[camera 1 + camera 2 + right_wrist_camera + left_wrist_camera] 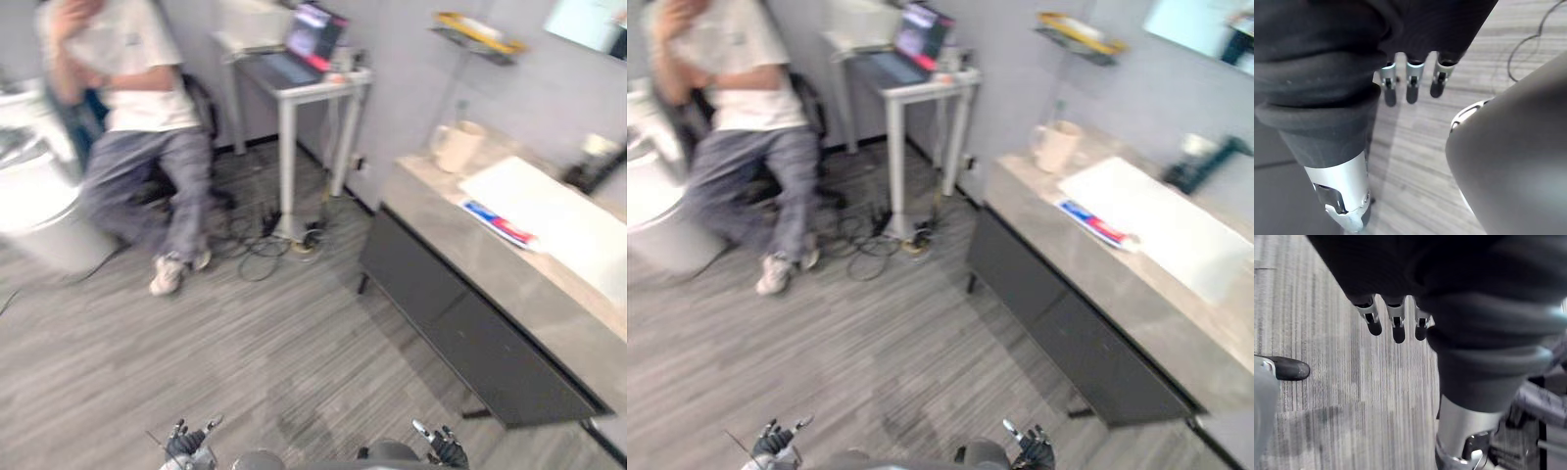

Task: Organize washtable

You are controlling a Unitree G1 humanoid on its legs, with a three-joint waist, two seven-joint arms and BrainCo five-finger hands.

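Grey stone on top of the washtable (490, 259), off to the right over a dark cabinet (441, 304), well apart from the 2 hands. On that top: a cream mug (458, 145) near one end, a red-and-blue packet (500, 223) just beside a white basin (568, 220), a dark item (598, 166) further back (too blurred to name). Nothing tidied yet, by the look of it.

Left hand (189, 446) and right hand (444, 448) low at the near edge of the head views, both released: fingers (1396, 325) straight and slack above the wood-grain floor (245, 343), grasping nothing.

Likely next: closing in on the counter. Risks from here: clipping the cabinet's corner through too tight a turn; tipping the mug or sweeping the packet off the edge through a hasty reach. To the left, a seated person (137, 98), and cables (260, 245) at the foot of a white side table (287, 147) with a laptop (312, 39): snagging or crowding if drifting that way.
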